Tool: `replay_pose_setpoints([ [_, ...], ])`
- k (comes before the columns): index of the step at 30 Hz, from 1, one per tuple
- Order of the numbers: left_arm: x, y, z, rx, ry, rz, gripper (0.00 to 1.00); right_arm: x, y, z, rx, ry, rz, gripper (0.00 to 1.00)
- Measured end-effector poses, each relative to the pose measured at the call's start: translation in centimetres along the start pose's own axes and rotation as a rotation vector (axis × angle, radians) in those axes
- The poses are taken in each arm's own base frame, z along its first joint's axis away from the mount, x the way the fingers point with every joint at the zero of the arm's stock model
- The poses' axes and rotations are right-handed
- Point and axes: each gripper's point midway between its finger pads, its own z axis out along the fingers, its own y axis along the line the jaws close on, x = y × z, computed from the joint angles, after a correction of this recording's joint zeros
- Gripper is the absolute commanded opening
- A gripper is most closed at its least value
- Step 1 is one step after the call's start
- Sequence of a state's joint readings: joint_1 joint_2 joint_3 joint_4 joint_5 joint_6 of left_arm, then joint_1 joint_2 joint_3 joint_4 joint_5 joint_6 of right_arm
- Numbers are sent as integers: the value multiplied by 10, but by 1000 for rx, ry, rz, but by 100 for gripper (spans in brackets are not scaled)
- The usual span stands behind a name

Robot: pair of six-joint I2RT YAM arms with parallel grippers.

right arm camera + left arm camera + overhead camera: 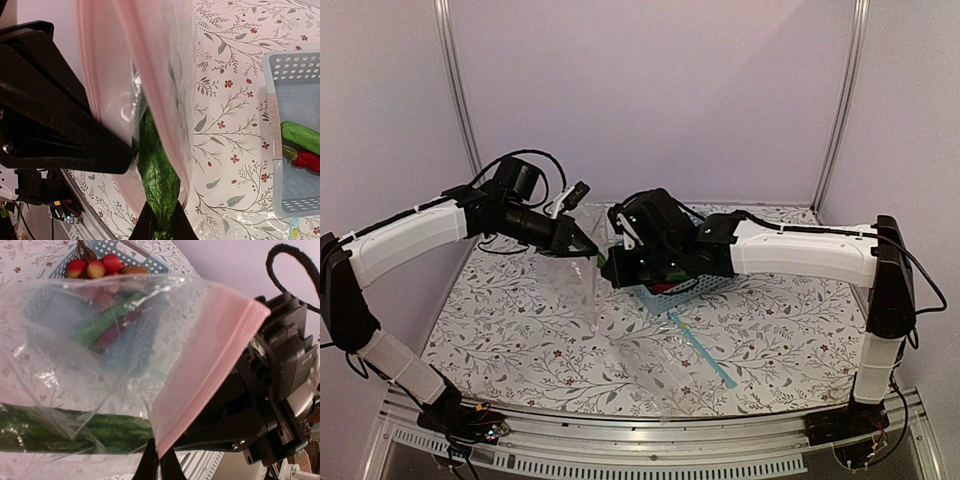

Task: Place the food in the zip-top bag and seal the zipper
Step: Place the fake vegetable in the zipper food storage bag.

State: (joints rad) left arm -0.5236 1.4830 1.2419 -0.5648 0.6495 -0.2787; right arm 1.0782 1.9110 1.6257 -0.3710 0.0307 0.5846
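Note:
My left gripper (161,460) is shut on the pale pink zipper (207,365) of the clear zip-top bag (75,355) and holds its mouth up above the table. My right gripper (161,222) is shut on a long green vegetable (159,170) and pushes it into the bag's mouth (145,75); the same vegetable lies inside the bag in the left wrist view (75,432). In the top view both grippers meet at the bag (582,275). The grey basket (107,250) still holds the red-yellow fruits (95,267), a brown lump (132,270), a second green vegetable (300,136) and the red chili (307,160).
A second clear bag with a teal-blue strip (705,352) lies flat on the flowered table in front of the basket (670,292). The left gripper's black body (50,120) is close beside the bag's mouth. Metal rails run along the near table edge (650,440).

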Motion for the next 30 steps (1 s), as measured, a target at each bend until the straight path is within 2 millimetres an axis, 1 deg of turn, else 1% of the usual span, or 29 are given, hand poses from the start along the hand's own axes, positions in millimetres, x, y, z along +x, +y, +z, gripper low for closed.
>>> replay_pose_setpoints([
  [6, 1, -3, 2, 23, 2, 1, 0, -3, -4, 9, 18, -27, 17, 0],
  [12, 1, -7, 3, 42, 0, 2, 0, -14, 1, 9, 0, -72, 53, 1],
  [16, 2, -8, 3, 52, 2, 0, 0, -19, 3, 16, -14, -95, 77, 1],
  [19, 2, -8, 2, 50, 1, 0, 0, -15, -2, 28, 4, -97, 83, 1],
  [22, 0, -10, -1, 44, -13, 10, 0, -5, -12, 40, 32, -85, 85, 1],
  [25, -2, -12, -7, 34, -38, 26, 0, 2, -20, 43, 60, -75, 84, 1],
  [30, -9, -17, -19, 24, -85, 54, 0, 5, -22, 44, 64, -68, 81, 1],
])
